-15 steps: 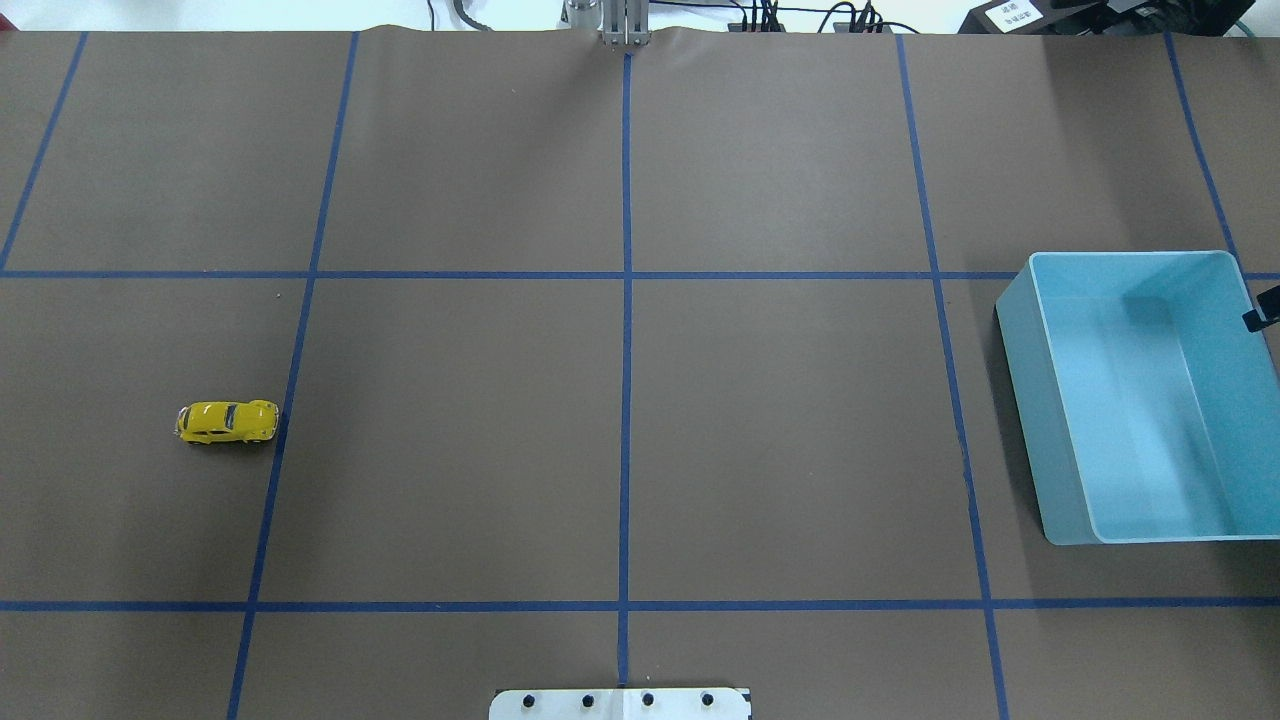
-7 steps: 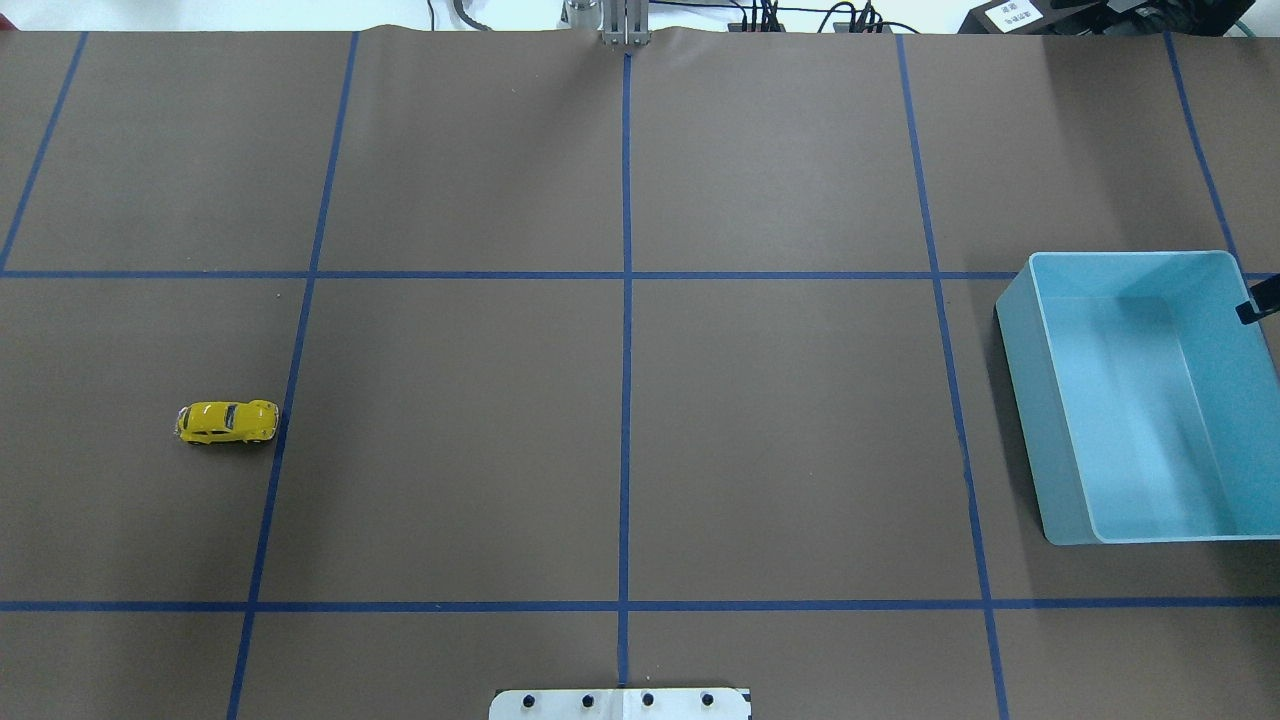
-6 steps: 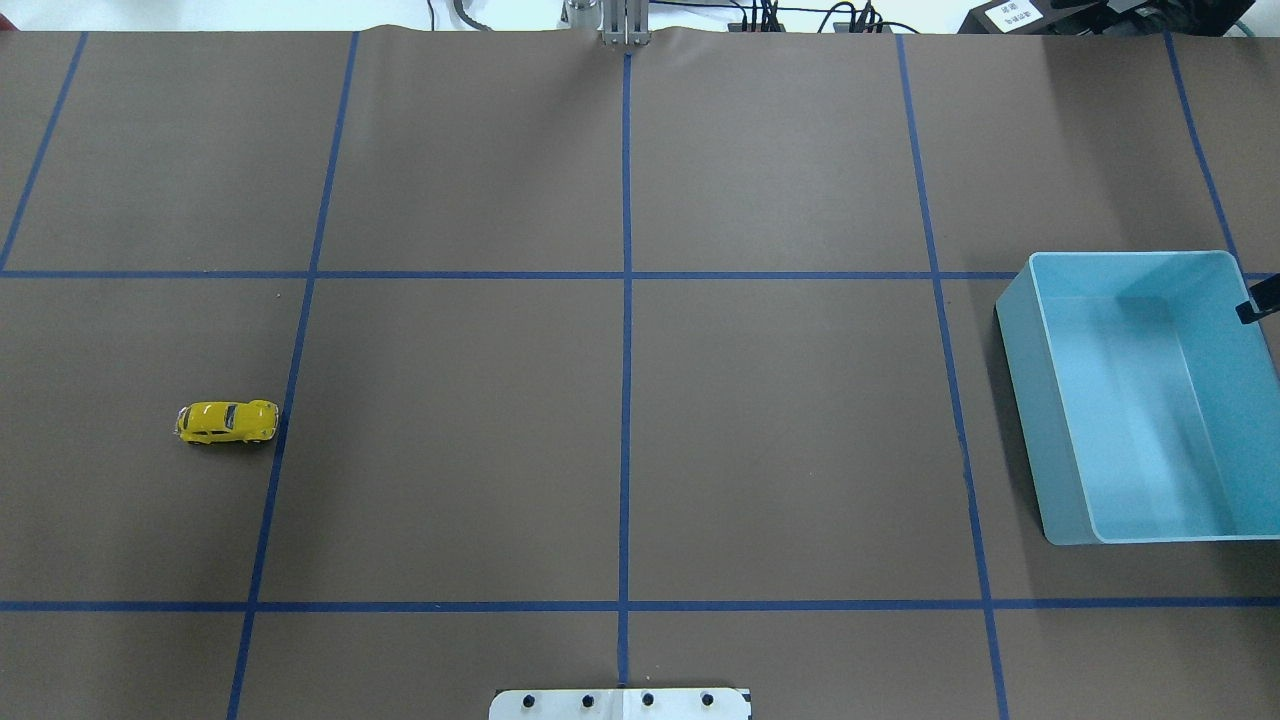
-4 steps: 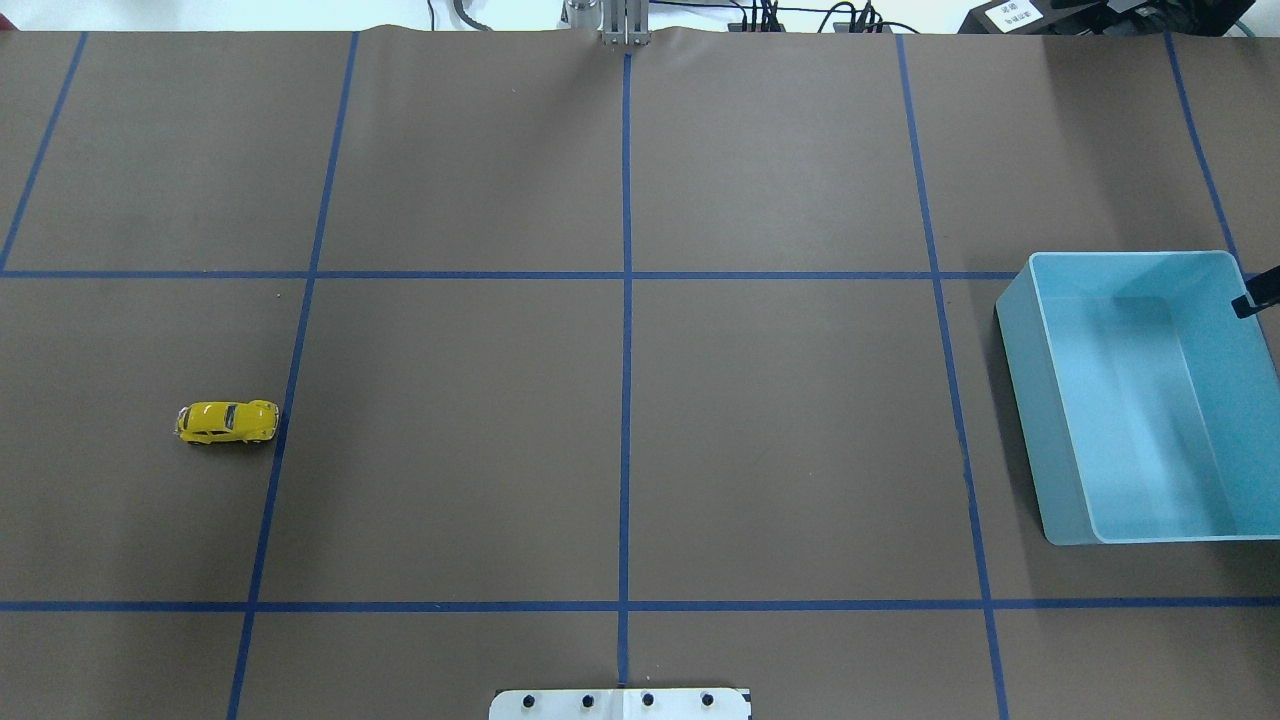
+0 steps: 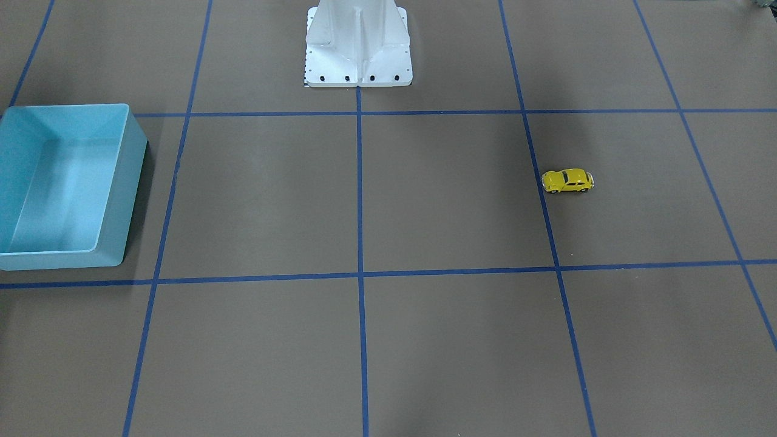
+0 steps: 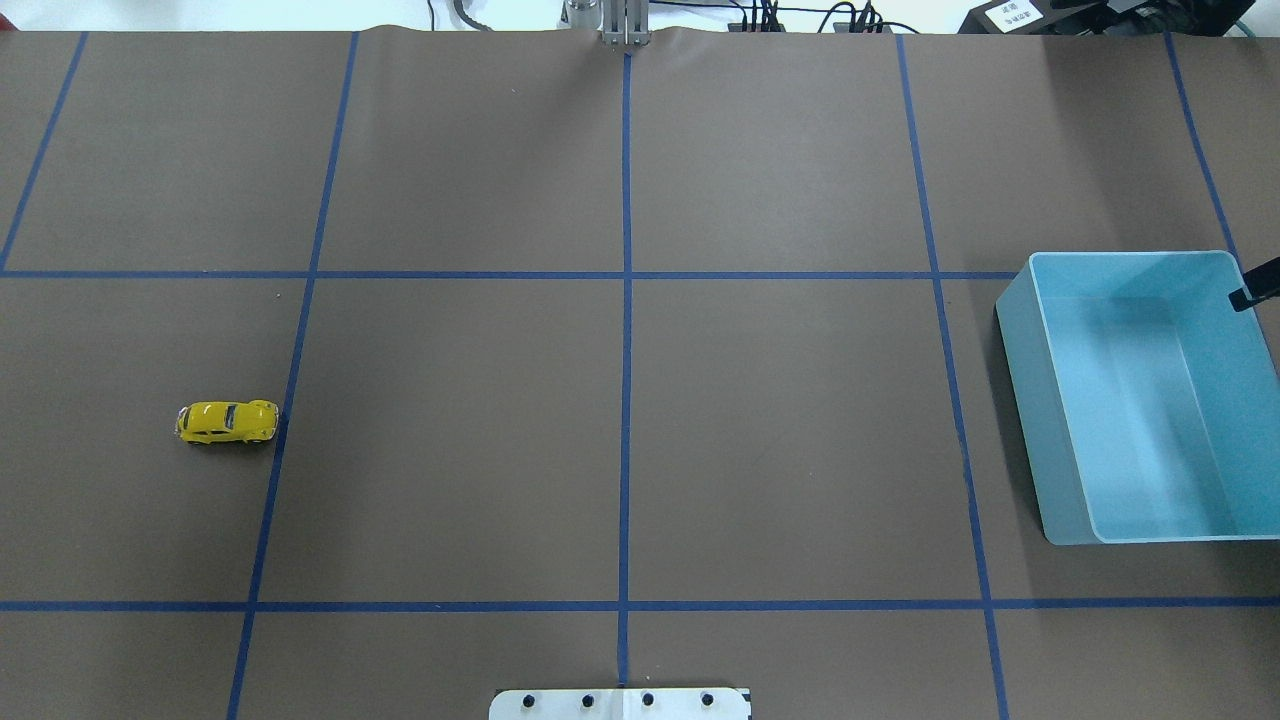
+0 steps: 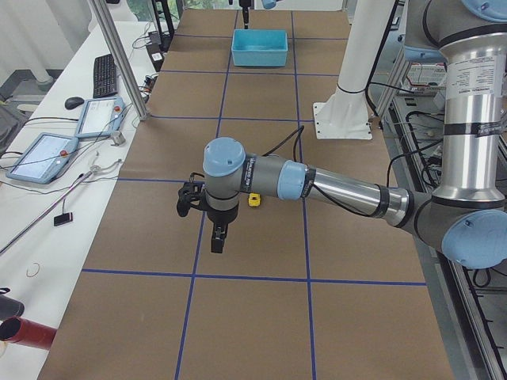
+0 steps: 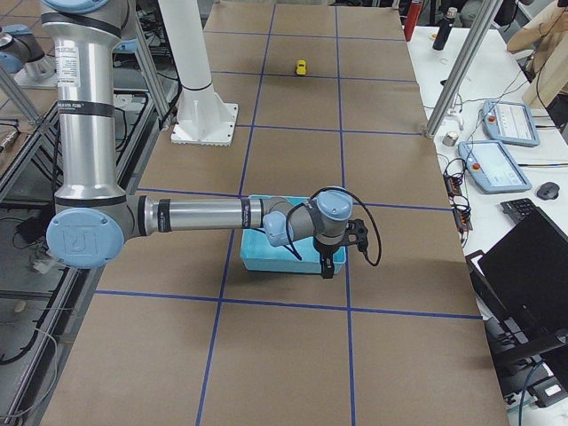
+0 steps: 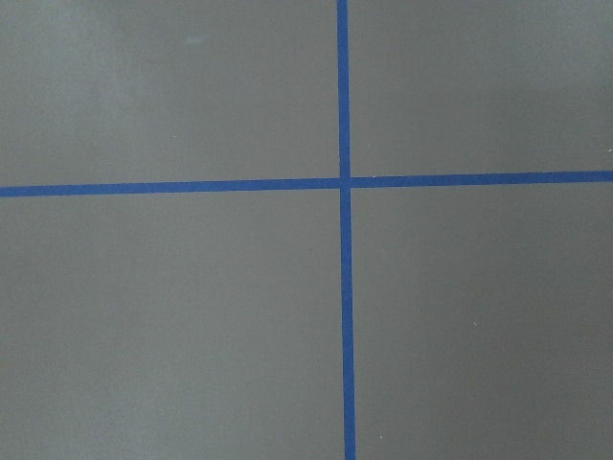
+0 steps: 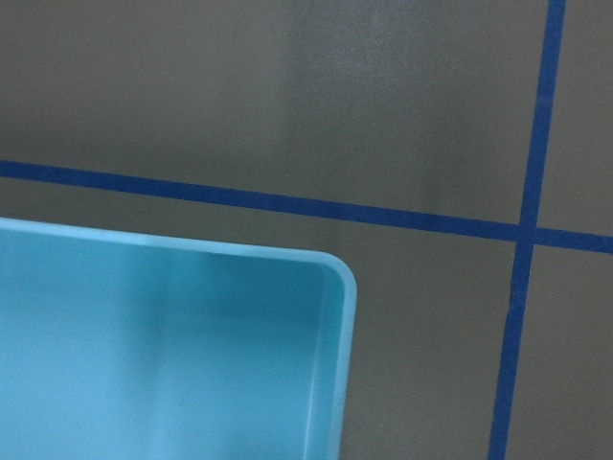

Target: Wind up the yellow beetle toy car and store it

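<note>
The left gripper [image 7: 218, 240] hangs above the table [image 6: 450, 450] near the car [image 6: 228, 422]. It shows only from the table's end, so how wide it stands cannot be told. The right gripper [image 8: 327, 266] hovers at the outer edge of the bin [image 6: 1020, 330]. Overhead, only a black sliver of it pokes in at the frame's edge, so its opening cannot be told either. The car sits on its wheels just beside a tape line [image 6: 290, 380], well apart from the bin and partly hidden behind the left arm [image 7: 317, 184] in the end view. Neither wrist camera shows any fingers.
</note>
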Controlling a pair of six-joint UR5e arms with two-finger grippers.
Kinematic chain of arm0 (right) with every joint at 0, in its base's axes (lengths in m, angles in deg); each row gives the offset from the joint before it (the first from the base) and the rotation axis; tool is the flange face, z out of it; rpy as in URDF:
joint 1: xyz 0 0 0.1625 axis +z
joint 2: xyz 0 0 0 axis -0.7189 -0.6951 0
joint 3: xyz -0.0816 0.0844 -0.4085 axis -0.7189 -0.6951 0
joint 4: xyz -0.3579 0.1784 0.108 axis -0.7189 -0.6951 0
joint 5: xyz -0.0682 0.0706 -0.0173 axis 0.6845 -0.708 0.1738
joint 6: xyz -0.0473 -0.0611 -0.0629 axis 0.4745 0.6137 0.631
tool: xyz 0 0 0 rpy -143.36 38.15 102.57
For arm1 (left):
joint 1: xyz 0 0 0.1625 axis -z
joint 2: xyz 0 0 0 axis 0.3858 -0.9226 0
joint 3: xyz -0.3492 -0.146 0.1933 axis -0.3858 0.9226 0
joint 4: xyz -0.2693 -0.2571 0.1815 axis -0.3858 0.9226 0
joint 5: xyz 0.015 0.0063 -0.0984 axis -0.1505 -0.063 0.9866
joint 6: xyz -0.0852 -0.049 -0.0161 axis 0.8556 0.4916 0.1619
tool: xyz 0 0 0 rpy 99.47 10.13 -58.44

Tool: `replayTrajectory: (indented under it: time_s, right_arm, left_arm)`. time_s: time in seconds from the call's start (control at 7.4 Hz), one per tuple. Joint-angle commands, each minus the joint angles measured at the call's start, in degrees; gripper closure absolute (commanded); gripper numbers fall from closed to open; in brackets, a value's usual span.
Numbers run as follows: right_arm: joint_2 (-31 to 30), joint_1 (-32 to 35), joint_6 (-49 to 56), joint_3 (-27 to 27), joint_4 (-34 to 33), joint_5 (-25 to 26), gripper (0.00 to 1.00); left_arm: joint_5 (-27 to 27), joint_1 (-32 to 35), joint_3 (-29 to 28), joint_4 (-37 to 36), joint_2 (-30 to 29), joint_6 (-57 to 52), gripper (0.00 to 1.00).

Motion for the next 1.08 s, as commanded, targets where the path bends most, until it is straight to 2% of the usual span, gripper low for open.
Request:
replayTrajectory:
  time_s: [0.0,0.14,0.41,0.68,0.95]
  right_arm:
    - [0.0,0.2,0.0,0.0,-0.2,0.1,0.00]
    - [0.0,1.4,0.0,0.3,-1.5,-0.3,0.00]
    - [0.0,3.4,0.0,1.3,-5.1,-0.6,0.00]
    - [-2.4,4.8,0.8,1.7,-5.0,-0.3,0.00]
    - [-2.9,7.0,0.7,2.4,-4.9,0.8,0.00]
  left_arm:
    - [-0.2,-5.7,5.4,-1.7,-0.2,0.1,0.00]
    - [-0.6,-8.7,6.3,-2.5,-1.6,0.2,0.00]
    - [-1.1,-17.1,9.1,-10.4,-9.0,-2.8,0.00]
    - [-1.7,-21.2,10.2,-11.1,-10.7,-13.5,0.00]
    - [-6.5,-23.7,10.4,-11.0,-13.3,-28.8,0.00]
